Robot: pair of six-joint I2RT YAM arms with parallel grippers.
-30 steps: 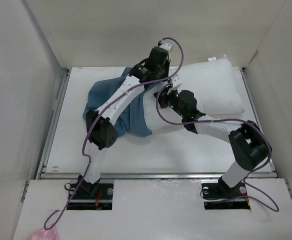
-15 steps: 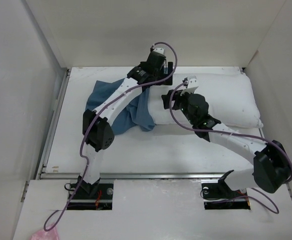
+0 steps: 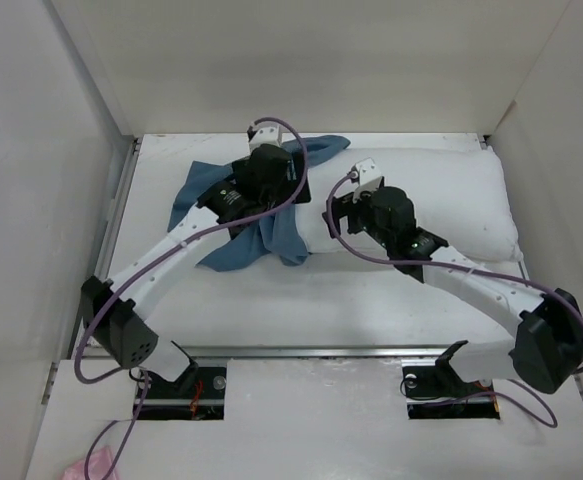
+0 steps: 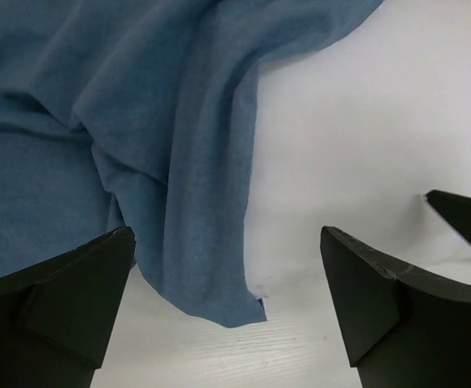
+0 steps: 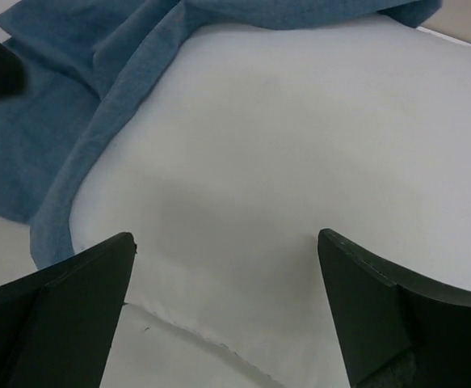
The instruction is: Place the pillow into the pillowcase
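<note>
White table (image 3: 351,300): left fingers (image 4: 65,299) and right fingers (image 5: 57,315) wide apart, empty.

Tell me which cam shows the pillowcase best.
Top external: the whole pillowcase is in frame, bunched against one end of the pillow, though the left arm crosses its middle. Left wrist shows only a large part of it, lying in folds; right wrist shows only its edge draped on the pillow and a broad part on the table beside it.

The pillowcase (image 3: 271,238) overlaps the left end of the pillow (image 3: 451,195).
</note>
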